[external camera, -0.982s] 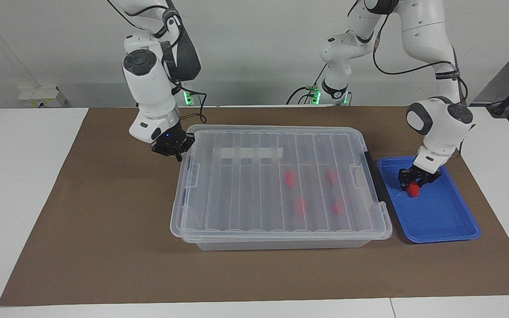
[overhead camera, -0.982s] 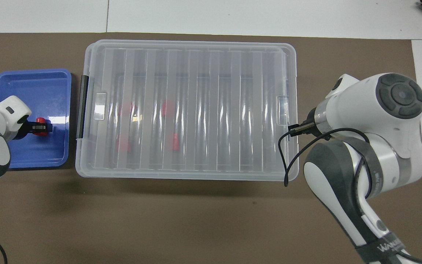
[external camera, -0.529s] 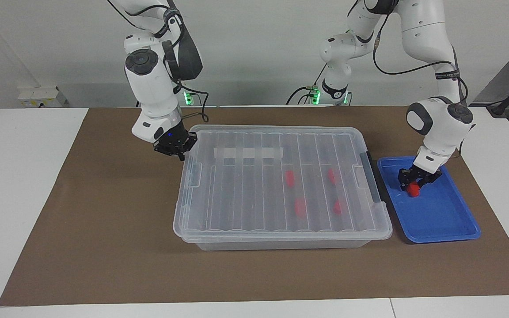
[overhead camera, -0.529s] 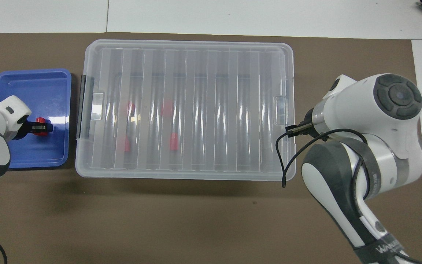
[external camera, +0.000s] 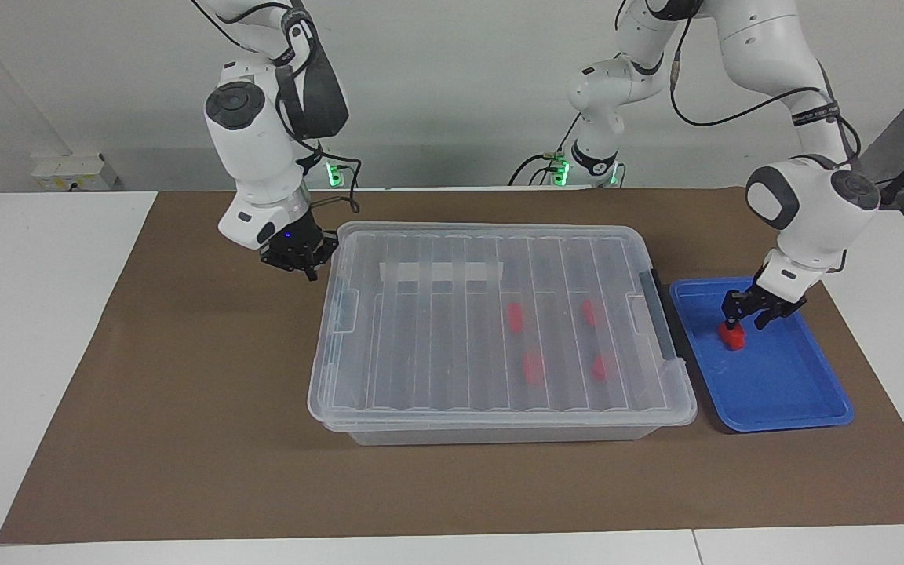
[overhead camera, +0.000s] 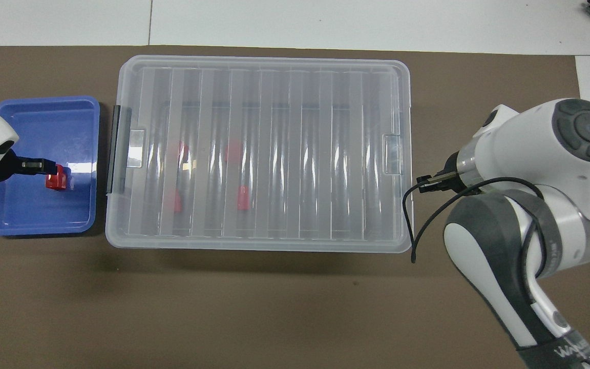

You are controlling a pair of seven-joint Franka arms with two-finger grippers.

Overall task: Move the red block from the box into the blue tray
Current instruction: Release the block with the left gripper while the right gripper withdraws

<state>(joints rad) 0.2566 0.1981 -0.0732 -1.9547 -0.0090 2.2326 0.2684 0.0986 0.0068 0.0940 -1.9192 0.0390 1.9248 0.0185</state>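
At the left arm's end of the table, we see the shallow bright blue plastic tray (external camera: 781, 384) lying just beside the large clear plastic storage box (external camera: 499, 417). The small bright red block (external camera: 732, 336) rests on the tray's floor, in the half nearer to the robots. The left gripper (external camera: 760, 312) hangs just over the block with its jaws parted and nothing between them. From the facing view the block looks free of the fingertips, though the gap is slight.

We judge that the step in hand is the release: the block is set down in the tray and the hand is letting go.

The right gripper (external camera: 295, 257) sits with its jaws closed and empty at the box's end toward the right arm, near the middle of that end. We cannot tell whether it touches the rim. The box's ribbed see-through lid (external camera: 436, 329) lies flat on top, and four more red blocks (external camera: 532, 366) show through it in the half toward the left arm.

Next, we think, the left gripper needs a straight lift, clear of the block, so that it does not drag or tip it. If more blocks are wanted, the lid must first come up, likely from the right arm's end.
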